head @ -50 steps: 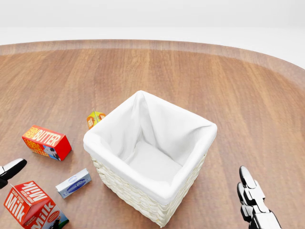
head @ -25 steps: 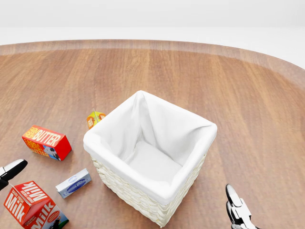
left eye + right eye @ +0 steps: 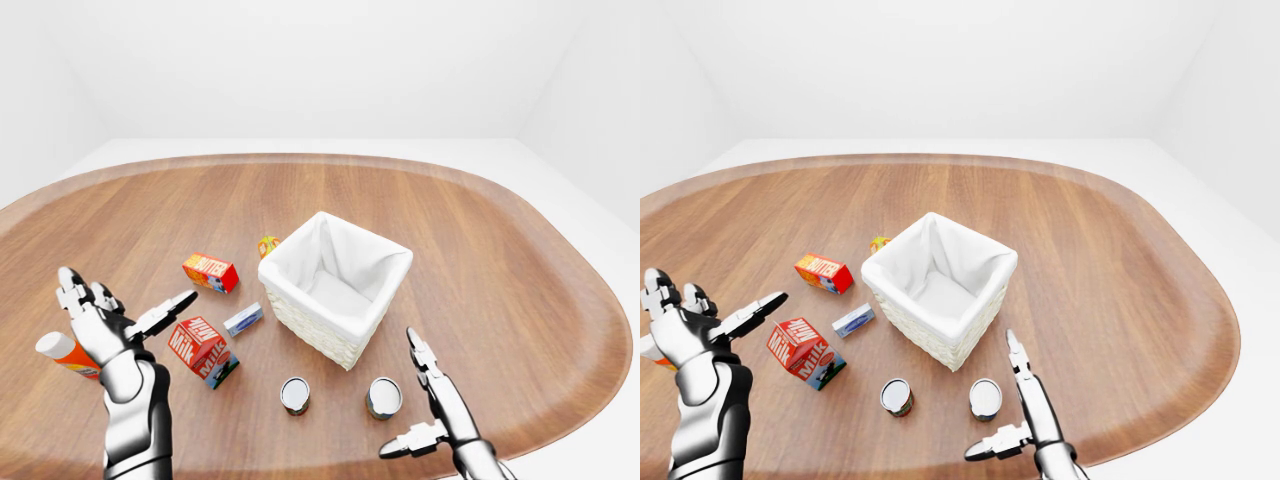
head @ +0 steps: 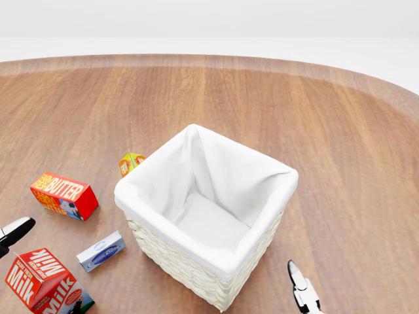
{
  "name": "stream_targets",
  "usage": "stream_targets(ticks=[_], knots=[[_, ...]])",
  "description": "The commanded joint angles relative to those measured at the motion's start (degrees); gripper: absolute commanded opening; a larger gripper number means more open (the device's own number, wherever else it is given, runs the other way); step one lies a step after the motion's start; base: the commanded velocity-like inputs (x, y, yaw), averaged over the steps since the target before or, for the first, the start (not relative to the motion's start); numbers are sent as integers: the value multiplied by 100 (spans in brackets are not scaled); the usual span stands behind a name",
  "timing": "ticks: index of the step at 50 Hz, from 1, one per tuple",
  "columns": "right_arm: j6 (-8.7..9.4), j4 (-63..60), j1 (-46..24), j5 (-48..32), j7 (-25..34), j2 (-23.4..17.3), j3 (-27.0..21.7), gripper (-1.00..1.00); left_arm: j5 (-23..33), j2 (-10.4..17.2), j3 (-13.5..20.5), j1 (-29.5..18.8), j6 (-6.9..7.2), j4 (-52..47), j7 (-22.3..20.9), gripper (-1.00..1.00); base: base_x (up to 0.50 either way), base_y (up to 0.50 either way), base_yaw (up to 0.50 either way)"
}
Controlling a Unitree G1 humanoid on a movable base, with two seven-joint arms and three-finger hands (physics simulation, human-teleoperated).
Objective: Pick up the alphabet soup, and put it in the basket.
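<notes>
Right hand (image 3: pixel 1025 415) fingers spread, beside two cans (image 3: pixel 897 396) – basket (image 3: pixel 335 285) above; left hand (image 3: pixel 105 325) splayed by milk carton (image 3: pixel 202 350).

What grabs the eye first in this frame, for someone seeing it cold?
The white-lined wicker basket stands mid-table, empty. Below it in the left-eye view stand two cans, with the open right hand beside the right one. At left, a milk carton and butter box lie near the open left hand.

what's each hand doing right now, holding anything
Left hand: open, fingers spread, holding nothing.
Right hand: open, fingers extended, holding nothing, beside the nearer can.
</notes>
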Motion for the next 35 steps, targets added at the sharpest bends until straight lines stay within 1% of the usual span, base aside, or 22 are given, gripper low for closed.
stream_targets(ticks=[1, 14, 21, 26, 35], knots=[[0, 275, -129, -82, -340, -193, 360, 100, -15, 11, 1, -5, 0, -35, 19, 100, 0, 0, 0], [0, 1035, -413, -16, -610, -271, 541, 100, 4, 0, -1, -10, 0, -46, 19, 100, 0, 0, 0], [0, 1396, -454, 141, -609, -308, 447, 100, 3, 19, -19, -54, 0, 123, 2, 100, 0, 0, 0], [0, 1599, -533, 106, -607, -278, 411, 100, 8, 23, -22, -49, 0, 144, 5, 100, 0, 0, 0], [0, 1789, -694, 85, -601, -251, 358, 100, 15, -11, -5, 43, 0, -158, 26, 100, 0, 0, 0]])
